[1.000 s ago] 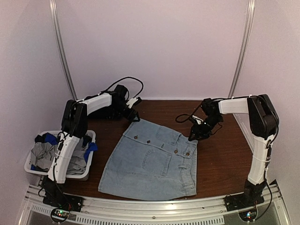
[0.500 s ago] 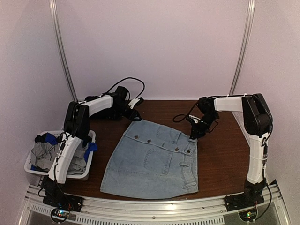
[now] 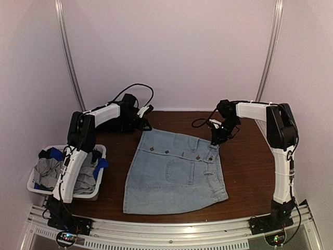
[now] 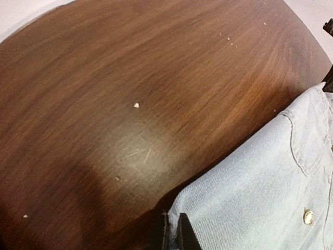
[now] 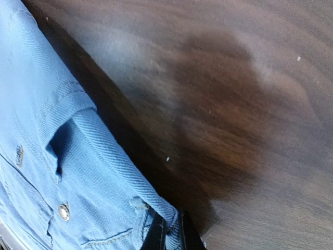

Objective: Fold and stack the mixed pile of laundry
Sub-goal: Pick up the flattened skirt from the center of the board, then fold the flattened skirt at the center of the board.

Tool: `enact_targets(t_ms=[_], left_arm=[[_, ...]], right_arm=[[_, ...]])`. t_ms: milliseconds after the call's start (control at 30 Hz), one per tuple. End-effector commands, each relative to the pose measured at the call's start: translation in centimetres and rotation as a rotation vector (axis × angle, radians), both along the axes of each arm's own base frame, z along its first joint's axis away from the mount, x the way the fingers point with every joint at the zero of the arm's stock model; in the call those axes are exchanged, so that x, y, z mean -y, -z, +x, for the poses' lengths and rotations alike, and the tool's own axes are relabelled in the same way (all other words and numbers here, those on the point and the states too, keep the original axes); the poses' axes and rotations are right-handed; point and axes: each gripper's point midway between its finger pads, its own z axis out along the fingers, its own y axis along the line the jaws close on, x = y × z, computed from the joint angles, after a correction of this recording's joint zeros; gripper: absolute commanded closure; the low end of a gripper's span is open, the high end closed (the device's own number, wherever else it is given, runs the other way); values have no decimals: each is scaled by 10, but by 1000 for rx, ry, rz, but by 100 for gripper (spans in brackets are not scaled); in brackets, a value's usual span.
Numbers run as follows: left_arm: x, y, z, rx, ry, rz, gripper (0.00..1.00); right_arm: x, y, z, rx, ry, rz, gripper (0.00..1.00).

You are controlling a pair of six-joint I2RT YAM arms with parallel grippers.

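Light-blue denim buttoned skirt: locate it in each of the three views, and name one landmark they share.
Top external: the light-blue denim buttoned skirt lies spread flat at the middle of the dark brown wooden table.
Left wrist: one corner of it fills the lower right of the picture.
Right wrist: it runs down the left side to the bottom edge.
Shared landmark: its round metal buttons.

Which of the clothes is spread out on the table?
The light-blue denim skirt with buttons, laid out on the brown table. The grey clothes and the bright-blue ones are bunched up in the white basket.
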Motion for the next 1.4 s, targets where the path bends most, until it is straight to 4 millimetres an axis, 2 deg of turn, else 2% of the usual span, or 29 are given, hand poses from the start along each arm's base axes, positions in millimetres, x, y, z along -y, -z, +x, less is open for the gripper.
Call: enact_targets(t_ms=[0,100,200,300,333,400,533,567,633,733,833,900,967,1033,1067,1100,1133,1233,1367], left_arm=[[-21,-86,27,167,-73,-50,100],[-25,-108,24,199,-85,-44,100],[-31,-129,14,235,-79,-29,100],[-36,-144,-7,260,-62,-10,100],[-38,-155,-17,275,-58,-12,100],[-37,-157,-44,271,-33,2,100],[-24,-142,-115,273,61,78,100],[-25,-126,-137,244,81,103,100],[-27,-106,-169,210,107,130,100],[-35,-68,-210,161,141,210,100],[-39,-35,-241,147,177,281,99],[-37,-25,-257,143,207,311,91],[-35,-31,-262,141,194,296,70],[-31,-49,-262,173,185,253,45],[-30,-60,-260,204,180,236,27],[-30,-70,-259,231,177,224,10],[-29,-80,-259,254,177,213,3],[-28,-97,-259,303,196,201,2],[-18,-92,-259,308,239,208,2]], right_arm=[[12,-27,31,98,19,-32,100],[6,-56,47,164,15,-2,100],[3,-84,52,207,13,20,100],[-2,-102,39,227,0,39,100],[-2,-105,28,230,-12,35,100],[-4,-109,11,237,-33,29,100],[-5,-105,-30,230,-66,17,100],[-5,-101,-42,220,-78,14,100],[-7,-91,-65,200,-97,0,100],[-11,-64,-103,160,-149,-53,100],[-11,-33,-131,123,-163,-89,100],[-9,-10,-147,94,-186,-126,100],[-12,-6,-152,100,-203,-145,99],[-18,-13,-152,114,-216,-158,74],[-21,-18,-153,120,-226,-152,66],[-22,-24,-155,123,-238,-149,62],[-23,-30,-156,132,-246,-144,61],[-27,-46,-167,129,-256,-94,60],[-35,-40,-189,82,-284,-31,59]])
